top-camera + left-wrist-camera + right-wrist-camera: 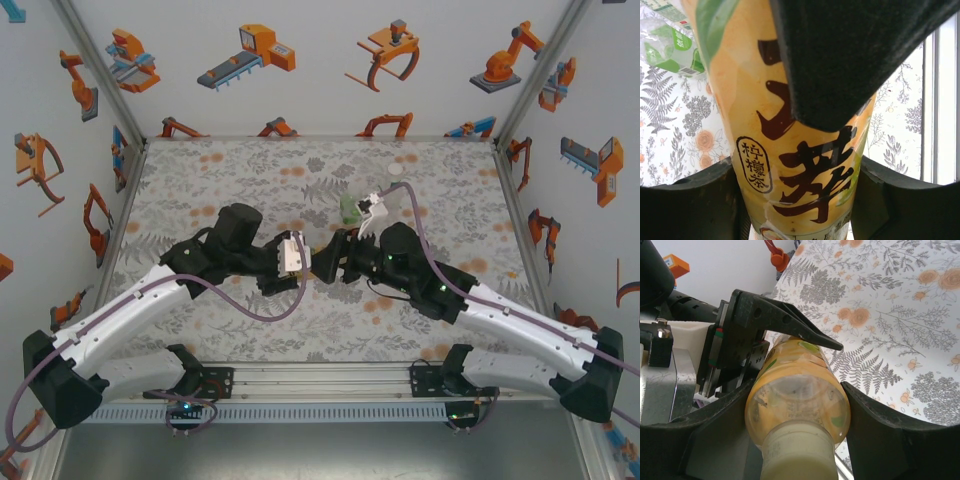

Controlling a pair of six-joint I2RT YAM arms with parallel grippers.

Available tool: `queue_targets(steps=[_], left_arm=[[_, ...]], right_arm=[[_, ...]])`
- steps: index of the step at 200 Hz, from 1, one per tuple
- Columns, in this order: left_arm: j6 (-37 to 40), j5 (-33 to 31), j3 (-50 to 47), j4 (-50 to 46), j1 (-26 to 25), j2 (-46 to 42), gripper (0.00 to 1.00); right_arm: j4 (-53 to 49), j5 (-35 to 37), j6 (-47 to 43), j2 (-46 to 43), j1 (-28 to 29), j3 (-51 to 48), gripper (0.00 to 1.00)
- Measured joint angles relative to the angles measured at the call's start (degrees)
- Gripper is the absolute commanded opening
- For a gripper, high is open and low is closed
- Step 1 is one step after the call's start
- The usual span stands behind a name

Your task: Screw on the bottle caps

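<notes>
A bottle (740,90) with an orange-yellow label and dark printed characters hangs between both arms over the middle of the table. My left gripper (797,172) has a finger pressed against each side of its body. In the right wrist view the bottle (800,365) points its neck at the camera, with a pale yellow-green bottle cap (797,452) sitting on the neck. My right gripper (795,390) is shut on the bottle's shoulder just behind the cap. From above, the left gripper (308,262) and the right gripper (337,255) meet tip to tip. A white cap (397,170) sits on a clear bottle far back.
A green-labelled bottle (350,208) lies and a clear bottle (402,198) stands just behind the right wrist; the green-labelled bottle (665,45) also shows in the left wrist view. Patterned walls enclose the floral tabletop (200,180) on three sides.
</notes>
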Motion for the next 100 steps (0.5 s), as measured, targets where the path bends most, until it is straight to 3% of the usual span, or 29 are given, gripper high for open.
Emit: queue_targets(steps=[39,100], left_arm=[[-0.26,0.22,0.00,1.16,0.55,-0.85,0.73],[-0.44,0.63,0.00,1.18,0.57,-1.36,0.75]], right_arm=[[-8.00,4.57,-8.20,3.54,-0.17,5.01,0.51],[-17.27,6.56,-18.88,13.79,-6.01,12.15,0.50]])
